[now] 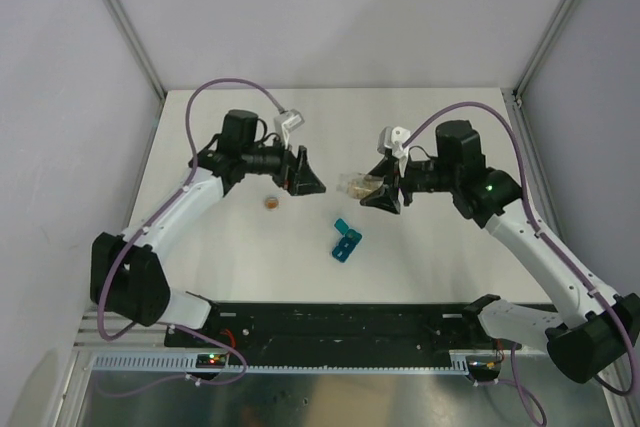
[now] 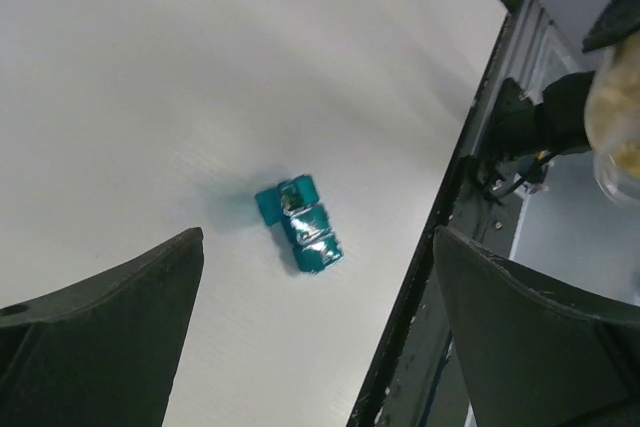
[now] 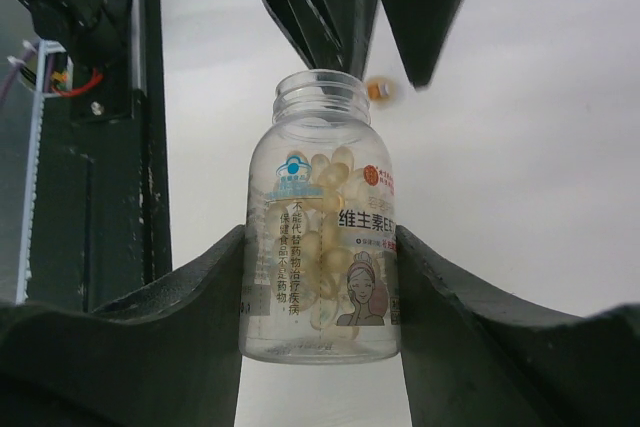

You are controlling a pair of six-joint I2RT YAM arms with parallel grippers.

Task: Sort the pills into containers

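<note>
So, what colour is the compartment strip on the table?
The containers are teal-blue, clearest in the left wrist view.

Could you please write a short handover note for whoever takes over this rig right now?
Left pincer: open, empty, above the table.
Right pincer: shut on the uncapped pill bottle, pale capsules inside.
Containers: teal strip on the table, one lid open.
Orange round item: on the table, left of the strip.
Done: bottle uncapped and held. Left: getting capsules into the compartments.
</note>
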